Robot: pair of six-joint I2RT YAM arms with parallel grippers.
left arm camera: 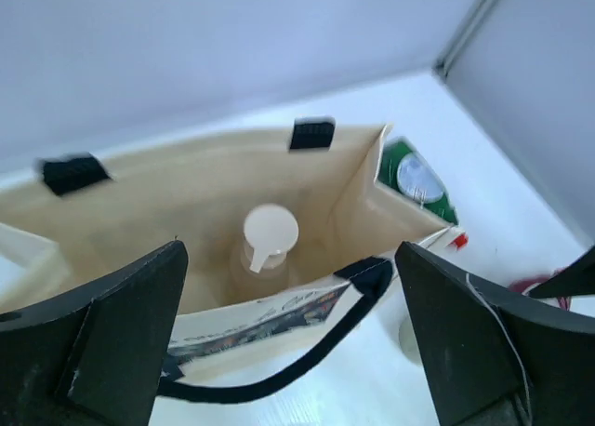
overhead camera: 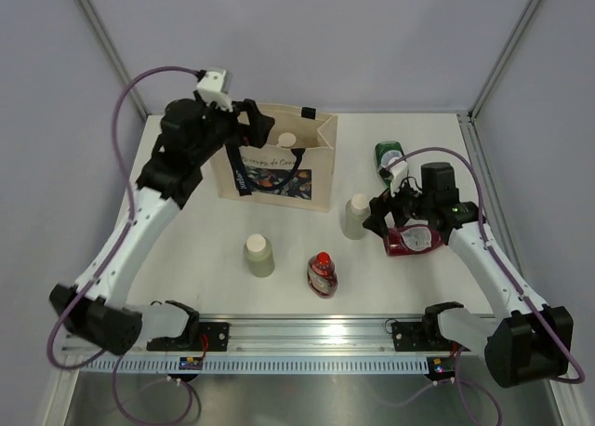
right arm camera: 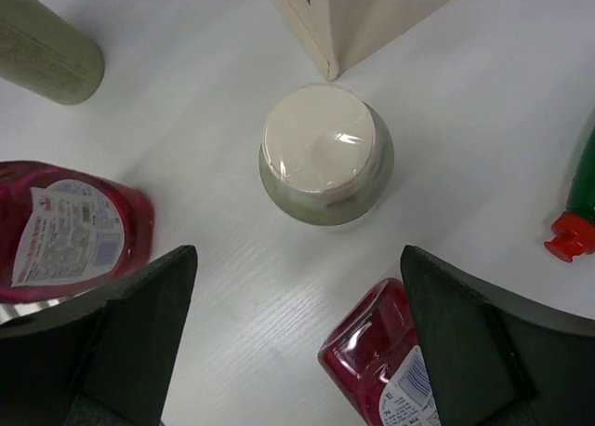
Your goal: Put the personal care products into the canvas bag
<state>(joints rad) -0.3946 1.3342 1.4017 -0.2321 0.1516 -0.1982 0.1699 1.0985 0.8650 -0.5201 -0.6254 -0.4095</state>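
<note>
The canvas bag (overhead camera: 279, 179) stands upright at the back of the table, mouth open. One cream-capped bottle (left arm camera: 270, 235) stands inside it. The left gripper (left arm camera: 290, 259) hangs over the mouth with its jaws spread wide, holding nothing.

The right gripper (right arm camera: 297, 259) is also spread and empty. It is poised just to the right of a grey-green cylinder (right arm camera: 325, 156) that stands just beside the bag's front corner. A second cylinder (overhead camera: 259, 256) stands well apart, toward the near edge. Two red squeeze bottles (overhead camera: 323, 273) (overhead camera: 414, 240) and a green bottle (overhead camera: 390, 158) are on the table outside the bag.

Handling, as judged:
- The cylinder looks like rigid, light plastic with smooth, probably slippery walls. Close across the body below the cap, not on the cap.
- The cylinder is tall and narrow, so a glancing finger could tip it.
- The squeeze bottles likely yield under pressure. Grip them across the narrower faces.
</note>
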